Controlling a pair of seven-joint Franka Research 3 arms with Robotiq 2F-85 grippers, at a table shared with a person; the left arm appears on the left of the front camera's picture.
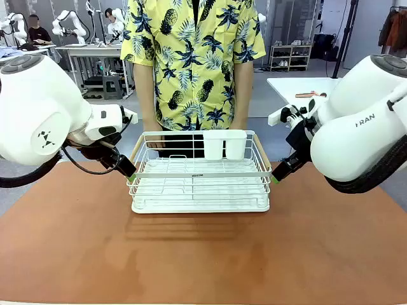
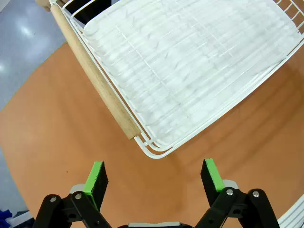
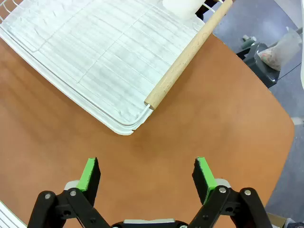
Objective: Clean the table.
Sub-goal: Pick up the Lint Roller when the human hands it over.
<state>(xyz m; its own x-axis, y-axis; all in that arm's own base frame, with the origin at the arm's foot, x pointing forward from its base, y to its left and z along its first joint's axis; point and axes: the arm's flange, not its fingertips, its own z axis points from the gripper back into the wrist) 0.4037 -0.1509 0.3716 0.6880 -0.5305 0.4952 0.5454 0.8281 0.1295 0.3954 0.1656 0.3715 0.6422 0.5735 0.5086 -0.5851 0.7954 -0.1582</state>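
A white wire dish rack [image 1: 199,184] stands mid-table on the reddish-brown table [image 1: 191,260], with a white cup holder [image 1: 224,143] at its far side. My left gripper [image 1: 129,171] hovers open by the rack's left end; in the left wrist view the left gripper [image 2: 154,175] points at the rack's corner [image 2: 152,151] and the wooden handle [image 2: 95,78]. My right gripper [image 1: 276,173] hovers open by the rack's right end; in the right wrist view the right gripper [image 3: 147,173] faces the other wooden handle [image 3: 190,50]. Neither gripper holds anything.
A person in a yellow pineapple shirt [image 1: 191,57] stands right behind the rack at the far edge. A white-topped table [image 1: 299,89] stands at the back right. Bare tabletop stretches in front of the rack. The table's rounded edge [image 3: 280,118] lies near the right gripper.
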